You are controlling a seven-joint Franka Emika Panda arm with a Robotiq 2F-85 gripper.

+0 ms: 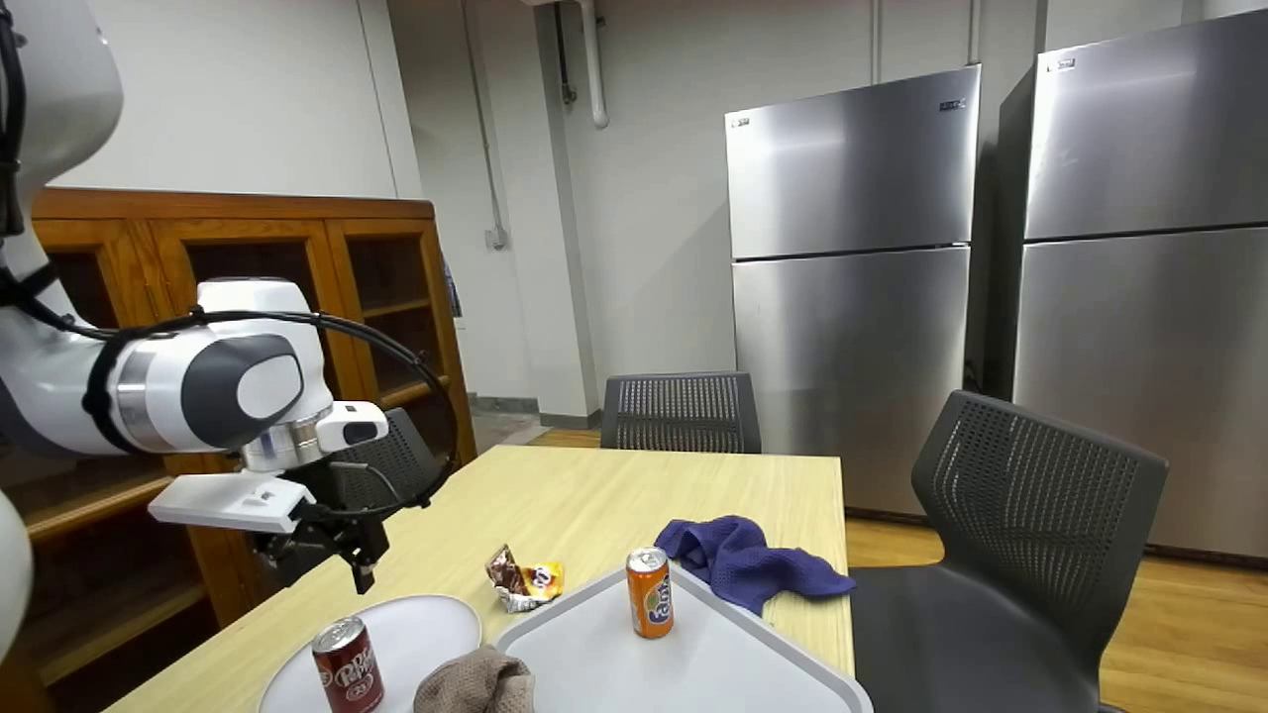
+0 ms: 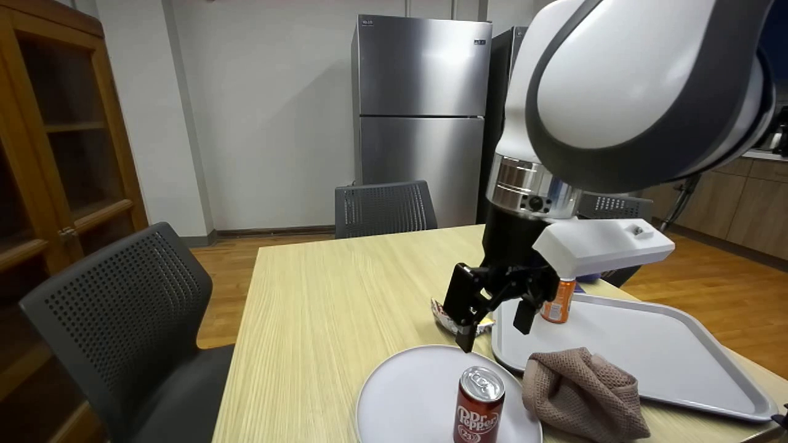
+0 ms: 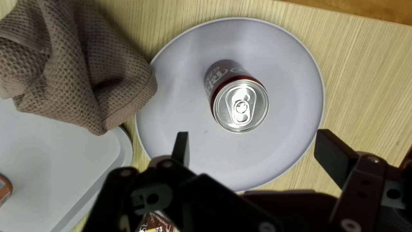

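Dr Pepper can (image 3: 236, 96): dark red, white lettering, silver-topped, standing upright on round pale-grey plate (image 3: 291, 96); lower than gripper (image 3: 252, 145) and ahead of its wide-spread jaws in wrist view, apart

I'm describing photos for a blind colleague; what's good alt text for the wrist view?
A dark red soda can stands on a round pale plate, seen from above; the open, empty gripper spans the bottom. Upper left lies a crumpled brown cloth; lower left, a gray tray with a partly visible orange can.
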